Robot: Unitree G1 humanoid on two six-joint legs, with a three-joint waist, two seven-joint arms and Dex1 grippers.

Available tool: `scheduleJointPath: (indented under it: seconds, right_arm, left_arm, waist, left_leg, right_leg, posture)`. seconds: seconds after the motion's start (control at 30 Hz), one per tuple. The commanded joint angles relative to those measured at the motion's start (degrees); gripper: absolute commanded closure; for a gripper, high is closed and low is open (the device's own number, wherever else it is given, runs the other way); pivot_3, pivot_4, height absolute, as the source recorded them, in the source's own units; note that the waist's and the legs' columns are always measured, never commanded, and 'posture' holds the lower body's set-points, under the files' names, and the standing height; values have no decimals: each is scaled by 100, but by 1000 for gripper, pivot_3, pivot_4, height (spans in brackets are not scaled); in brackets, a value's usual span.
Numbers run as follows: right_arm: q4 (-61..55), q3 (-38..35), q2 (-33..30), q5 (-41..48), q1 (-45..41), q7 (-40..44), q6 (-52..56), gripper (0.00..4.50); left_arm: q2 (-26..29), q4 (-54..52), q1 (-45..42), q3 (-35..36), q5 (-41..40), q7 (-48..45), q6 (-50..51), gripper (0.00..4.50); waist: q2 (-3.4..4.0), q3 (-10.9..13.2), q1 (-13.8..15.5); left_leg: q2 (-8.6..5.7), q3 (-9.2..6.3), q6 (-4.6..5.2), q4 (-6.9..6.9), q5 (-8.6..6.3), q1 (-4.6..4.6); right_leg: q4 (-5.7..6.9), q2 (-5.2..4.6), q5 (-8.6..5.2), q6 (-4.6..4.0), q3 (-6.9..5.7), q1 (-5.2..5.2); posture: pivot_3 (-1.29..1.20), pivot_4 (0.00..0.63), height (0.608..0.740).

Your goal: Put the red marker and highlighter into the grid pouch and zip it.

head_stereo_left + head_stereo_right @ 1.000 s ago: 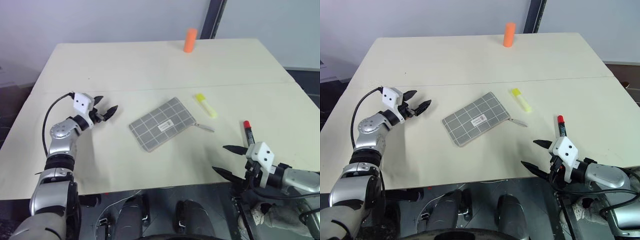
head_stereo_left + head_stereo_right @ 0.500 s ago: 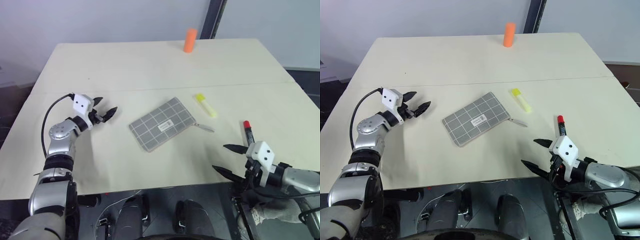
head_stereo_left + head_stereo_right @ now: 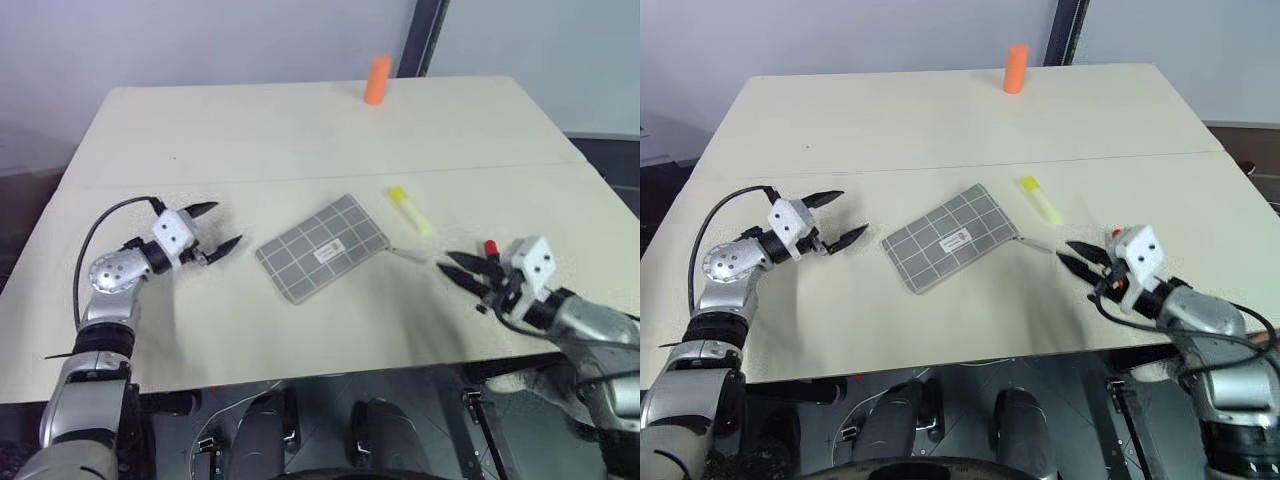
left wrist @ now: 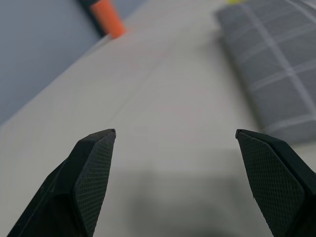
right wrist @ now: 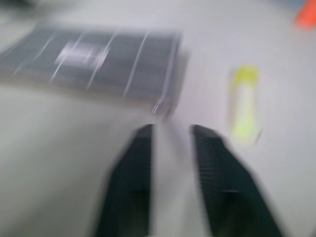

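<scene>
The grid pouch (image 3: 322, 248) lies flat and slanted in the middle of the table, its zip pull (image 3: 408, 256) trailing off the right corner. Just beyond that corner lies the highlighter (image 3: 410, 210). Of the red marker only the red cap (image 3: 491, 247) shows, behind my right hand. My right gripper (image 3: 448, 264) is still closing on nothing and points left at the zip pull, a short way from it. My left gripper (image 3: 222, 224) is open, left of the pouch and pointing toward it, with bare table between its fingers (image 4: 94, 163).
An orange cylinder (image 3: 378, 80) stands upright near the far edge of the cream table (image 3: 250, 140). A seam runs across the tabletop behind the pouch. The table's front edge lies nearer to my right hand than to my left.
My right gripper rose from the front edge, moved forward and left over the table toward the zip pull, and its fingers closed most of the way. My left gripper rolled and drew back a little, staying open.
</scene>
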Motion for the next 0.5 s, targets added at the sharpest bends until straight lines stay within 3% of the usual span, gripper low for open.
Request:
scheduleJointPath:
  seconds: [0.03,0.27,0.5]
  right_arm:
    - [784,954,740,-849,-988,-715,-360,4473]
    - [2662,1545,1197,-1888,-1967,-1440,-962,4473]
    - [3265,1713,1167,-2247,-2039,-1471,-1056,4473]
  left_arm:
    - [4,-358,49,-382,138,-257,-768,390]
    - [66,-490,358,-809,238,-337,-1453,390]
    - [199,-867,543,-1215,353,-281,-2092,390]
  waist:
    - [5,0,-54]
    - [5,0,-42]
    - [8,-1,-50]
  left_leg:
    - [0,1,-2,-2,1,-2]
    - [-23,36,4,-1,14,-30]
    - [-16,46,0,2,12,-11]
  right_leg:
    - [3,-2,1,-1,0,-4]
    - [10,-13,13,22,-7,-12]
    - [16,-12,24,44,-6,-9]
  posture:
    - [0,150,740]
    - [0,150,740]
    - [0,150,740]
